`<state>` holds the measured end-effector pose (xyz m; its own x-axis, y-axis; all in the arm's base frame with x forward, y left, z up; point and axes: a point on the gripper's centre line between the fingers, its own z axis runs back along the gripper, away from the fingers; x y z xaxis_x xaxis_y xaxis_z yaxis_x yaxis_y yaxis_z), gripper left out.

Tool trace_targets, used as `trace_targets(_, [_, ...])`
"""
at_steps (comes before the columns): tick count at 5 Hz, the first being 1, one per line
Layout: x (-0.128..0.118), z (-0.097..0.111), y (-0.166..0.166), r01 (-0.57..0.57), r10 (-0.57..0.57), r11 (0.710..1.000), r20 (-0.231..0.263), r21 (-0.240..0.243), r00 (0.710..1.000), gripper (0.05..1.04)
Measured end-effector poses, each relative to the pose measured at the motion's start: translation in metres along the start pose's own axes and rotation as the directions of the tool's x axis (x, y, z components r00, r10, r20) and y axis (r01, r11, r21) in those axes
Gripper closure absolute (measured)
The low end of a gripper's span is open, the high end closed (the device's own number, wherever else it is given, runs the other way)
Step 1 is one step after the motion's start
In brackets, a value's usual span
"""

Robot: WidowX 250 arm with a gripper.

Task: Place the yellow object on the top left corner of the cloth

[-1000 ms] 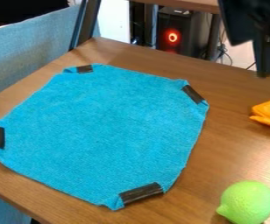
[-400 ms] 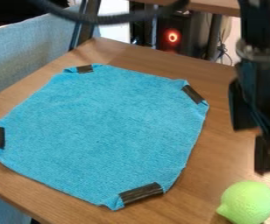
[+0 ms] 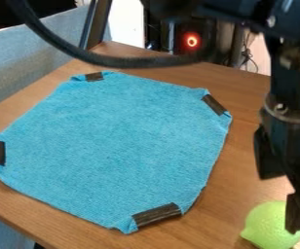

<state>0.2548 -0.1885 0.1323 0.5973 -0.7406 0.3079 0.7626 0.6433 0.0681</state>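
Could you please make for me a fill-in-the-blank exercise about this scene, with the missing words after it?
The cloth is ____ in colour. In all, ____ dark strips mark its corners. Partly behind the gripper, the yellow-green object lies nearer the picture's ____ edge than its left one.

Missing words: blue; four; right.

Cloth (image 3: 113,151): brightly and evenly lit, matte, faintly shaded at the folded corners
Table (image 3: 227,170): well lit, paler with a soft sheen toward the lower right
Yellow-green fruit (image 3: 264,226): bright, with a soft shadow low on its left
Arm (image 3: 234,9): mostly near black, small glints on the metal (screw heads included)
Red ring light (image 3: 192,41): glowing against deep shade
White panel (image 3: 126,22): very bright, beside much darker surroundings
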Motion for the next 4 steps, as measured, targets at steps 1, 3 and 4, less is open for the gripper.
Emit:
trace_targets(1, [0.004, -0.009, -0.006, 0.0, 0.0, 1.0, 0.005, 0.005, 1.0, 0.084])
trace_targets(3, [0.001, -0.022, -0.006, -0.011, 0.011, 1.0, -0.032, 0.003, 0.999, 0.084])
trace_targets(4, [-0.001, -0.028, -0.004, -0.014, 0.015, 1.0, -0.053, 0.012, 0.999, 0.084])
